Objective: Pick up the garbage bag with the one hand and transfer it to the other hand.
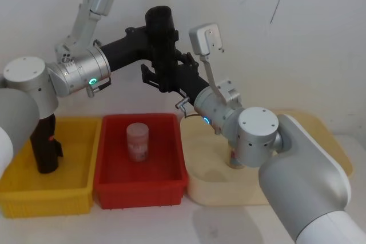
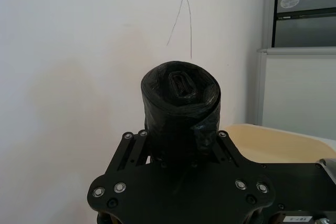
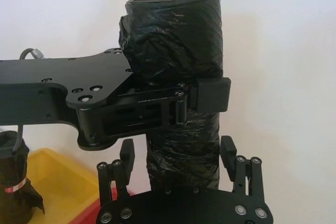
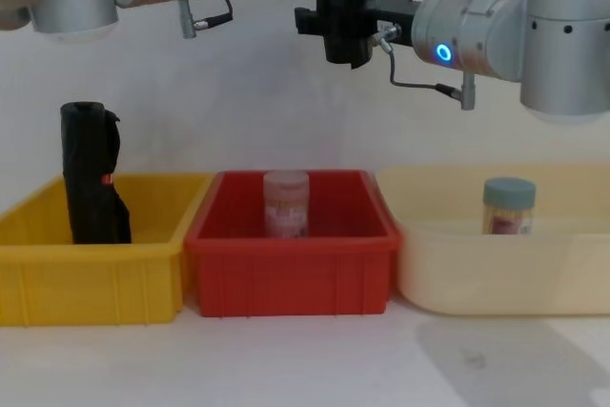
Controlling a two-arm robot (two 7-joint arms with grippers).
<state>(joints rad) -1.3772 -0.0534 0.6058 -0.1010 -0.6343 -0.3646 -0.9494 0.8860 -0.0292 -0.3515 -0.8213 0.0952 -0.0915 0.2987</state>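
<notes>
We see the garbage bag point(image 1: 161, 44) held upright in the air, high above the far edge of the red bin point(image 1: 141, 195). The one hand point(image 3: 202, 95), on the arm with the green ring coming in from the left, pinches the roll around its middle, its fingers pressed against the black plastic. The other hand point(image 3: 178, 153), on the arm with the blue ring reaching in from the right, sits at the lower end of the same roll; its fingers stand on either side of the bag, spread wide, and we cannot tell for sure whether they touch it.

Below, a pink-lidded jar point(image 1: 138, 141) stands in the red bin. To the left, a second black roll point(image 4: 92, 185) with a small red mark stands in the yellow bin point(image 4: 91, 278). To the right, a jar with a blue-green lid point(image 4: 508, 205) stands in the cream tray point(image 4: 496, 274).
</notes>
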